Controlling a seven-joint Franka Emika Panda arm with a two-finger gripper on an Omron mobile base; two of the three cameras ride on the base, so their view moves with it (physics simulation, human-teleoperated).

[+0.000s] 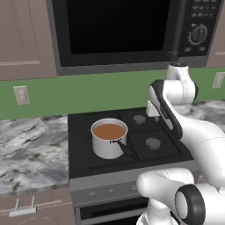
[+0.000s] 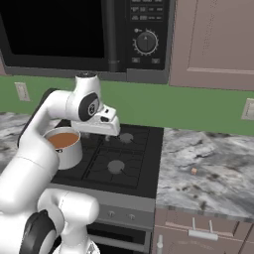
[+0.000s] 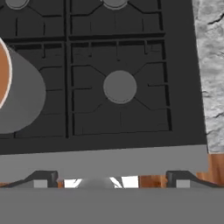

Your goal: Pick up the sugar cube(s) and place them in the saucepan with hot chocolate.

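My tool (image 3: 112, 179) hangs released above the stove (image 3: 113, 65). I steer toward the small cube (image 2: 194, 171) on the counter right of the stove, descending squarely before bringing it to the saucepan (image 1: 108, 140).

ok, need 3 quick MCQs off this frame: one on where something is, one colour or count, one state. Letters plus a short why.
1. Where does the saucepan stand?
A. on the stove's front-left burner
B. on the marble counter
C. inside the microwave

2. What colour is the hot chocolate?
A. white
B. reddish-brown
C. green

3. How does the gripper stand?
A. shut on a cube
B. shut on the pan handle
C. open, holding nothing

Answers:
1 A: in the left base view the pan sits on the black stove grate, front left.
2 B: the flat round surface in the pan reads reddish-brown.
3 C: in the hand view the fingertips sit wide apart with nothing between them.
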